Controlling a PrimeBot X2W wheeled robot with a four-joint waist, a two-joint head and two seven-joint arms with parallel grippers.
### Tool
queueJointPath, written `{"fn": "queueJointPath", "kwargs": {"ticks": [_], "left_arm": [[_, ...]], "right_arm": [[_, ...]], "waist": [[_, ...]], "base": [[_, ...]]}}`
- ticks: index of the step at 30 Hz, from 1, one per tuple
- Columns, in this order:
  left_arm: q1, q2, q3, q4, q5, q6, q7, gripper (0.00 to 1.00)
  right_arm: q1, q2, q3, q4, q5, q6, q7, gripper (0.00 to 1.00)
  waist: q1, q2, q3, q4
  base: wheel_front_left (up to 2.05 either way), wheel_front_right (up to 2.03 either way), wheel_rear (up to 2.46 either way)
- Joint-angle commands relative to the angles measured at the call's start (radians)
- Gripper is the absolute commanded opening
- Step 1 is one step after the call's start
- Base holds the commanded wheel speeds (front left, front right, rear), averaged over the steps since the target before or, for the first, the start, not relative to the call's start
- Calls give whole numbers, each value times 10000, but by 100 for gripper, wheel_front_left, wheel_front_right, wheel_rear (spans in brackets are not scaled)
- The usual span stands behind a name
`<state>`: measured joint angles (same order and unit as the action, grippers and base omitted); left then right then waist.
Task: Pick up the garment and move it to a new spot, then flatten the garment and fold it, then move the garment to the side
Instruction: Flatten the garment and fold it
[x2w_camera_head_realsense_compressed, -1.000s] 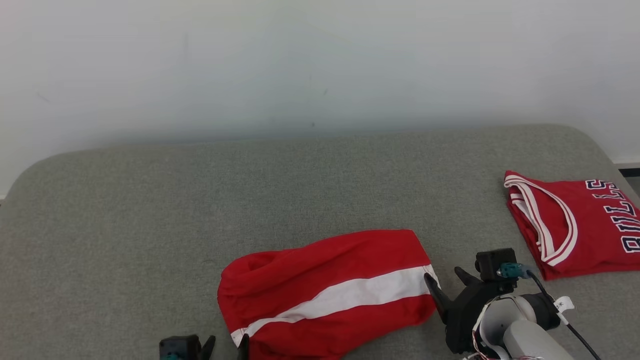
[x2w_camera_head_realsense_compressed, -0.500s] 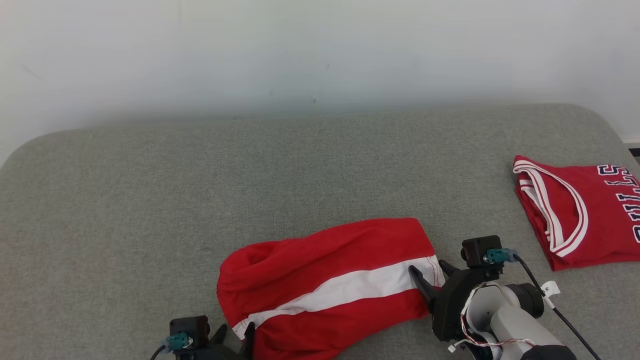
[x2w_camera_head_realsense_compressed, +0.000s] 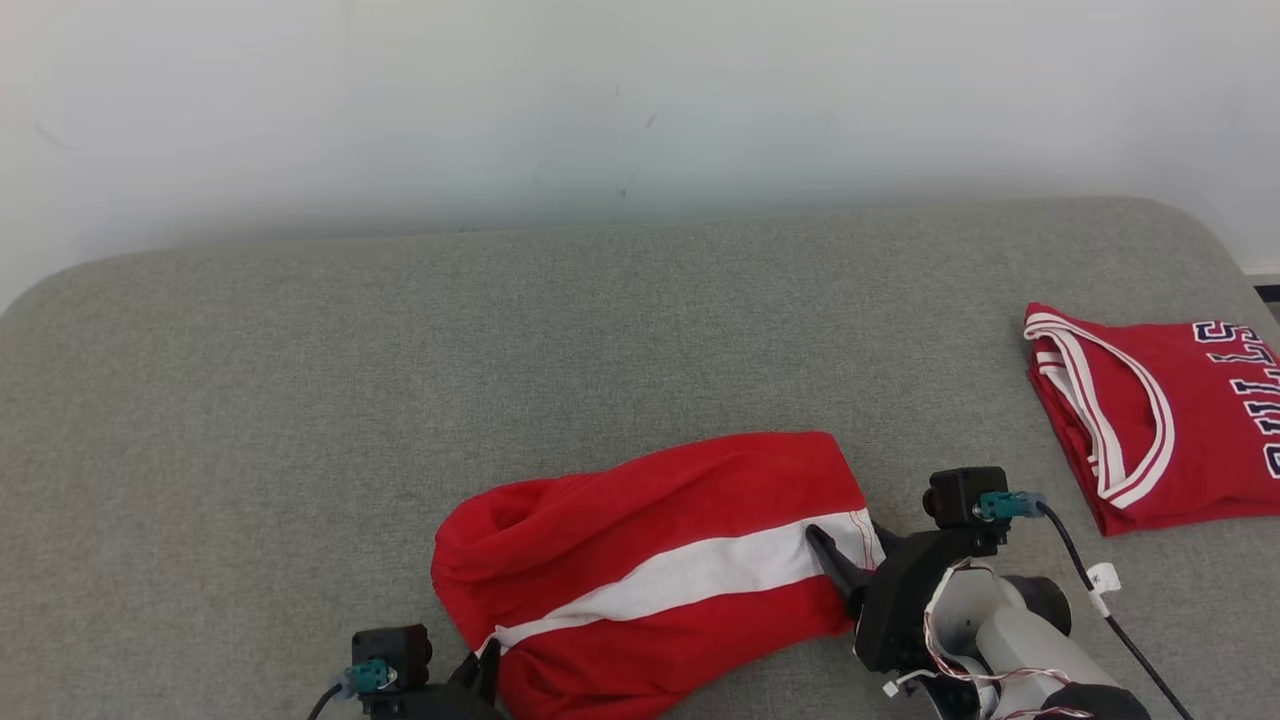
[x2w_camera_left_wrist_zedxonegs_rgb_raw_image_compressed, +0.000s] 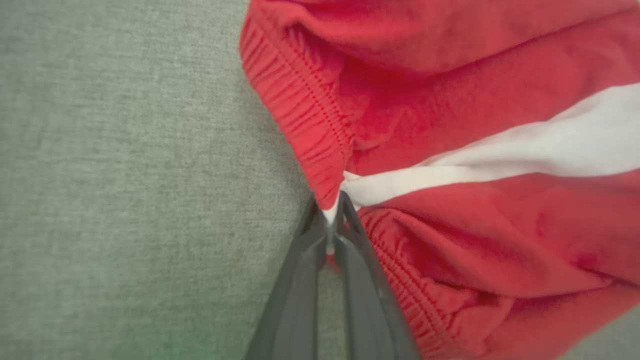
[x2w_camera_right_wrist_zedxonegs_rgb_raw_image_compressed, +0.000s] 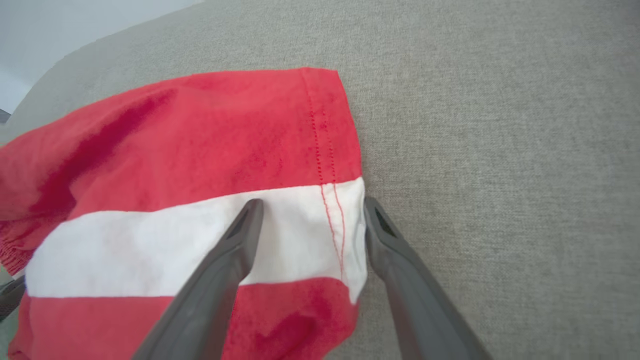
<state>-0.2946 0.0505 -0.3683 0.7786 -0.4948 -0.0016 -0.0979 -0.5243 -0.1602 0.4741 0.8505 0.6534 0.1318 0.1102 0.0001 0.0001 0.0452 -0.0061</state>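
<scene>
- Since a second ago, the left gripper (x2w_camera_left_wrist_zedxonegs_rgb_raw_image_compressed: 331, 215) has clamped shut on the elastic waistband corner of the red shorts with a white side stripe (x2w_camera_head_realsense_compressed: 650, 540). They lie low in the centre of the head view on the grey fabric-covered surface (x2w_camera_head_realsense_compressed: 500, 330).
- The right gripper (x2w_camera_right_wrist_zedxonegs_rgb_raw_image_compressed: 311, 205) has crept over the hem and grips nothing. Its fingers are spread, one on the stripe and one just off the edge.
- Best next would be to pinch the hem deeply, then lift both ends together and keep them taut.
- Nothing here serves as a container. A folded red jersey with white trim (x2w_camera_head_realsense_compressed: 1180, 420) lies loose at the right.
</scene>
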Motion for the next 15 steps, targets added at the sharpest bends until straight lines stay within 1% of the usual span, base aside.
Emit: {"fn": "queueJointPath", "kwargs": {"ticks": [1, 6, 7, 10, 11, 12, 15], "left_arm": [[20, 3, -7, 222, -84, 19, -3, 0], [-32, 53, 26, 474, -154, 0, -168, 0], [-46, 59, 28, 509, -171, -4, -172, 0], [-78, 70, 26, 613, -216, 18, -251, 0], [-92, 72, 20, 647, -228, 12, -261, 0], [-98, 73, 11, 681, -235, 8, -299, 0], [-103, 73, 9, 753, -257, -10, -407, 0]], "right_arm": [[219, 75, 45, -82, 283, -27, 55, 100], [428, -10, 176, -387, 914, -27, 63, 99], [472, -28, 192, -419, 1027, -27, 93, 89], [521, -118, 260, -486, 1247, -27, 67, 37], [503, -170, 297, -485, 1230, -27, 23, 14], [469, -215, 331, -480, 1185, -27, -60, 0], [388, -232, 382, -562, 1302, -27, -286, 0]], "waist": [[-1, -1, -28, -10], [-1, -1, -75, -60], [-1, -1, -81, -72], [-1, -1, -89, -93], [-1, -1, -90, -97], [-1, -1, -96, -101], [-1, -1, -135, -110]], "base": [[0, 0, 0], [0, 0, 0], [0, 0, 0], [0, 0, 0], [0, 0, 0], [0, 0, 0], [0, 0, 0]]}}
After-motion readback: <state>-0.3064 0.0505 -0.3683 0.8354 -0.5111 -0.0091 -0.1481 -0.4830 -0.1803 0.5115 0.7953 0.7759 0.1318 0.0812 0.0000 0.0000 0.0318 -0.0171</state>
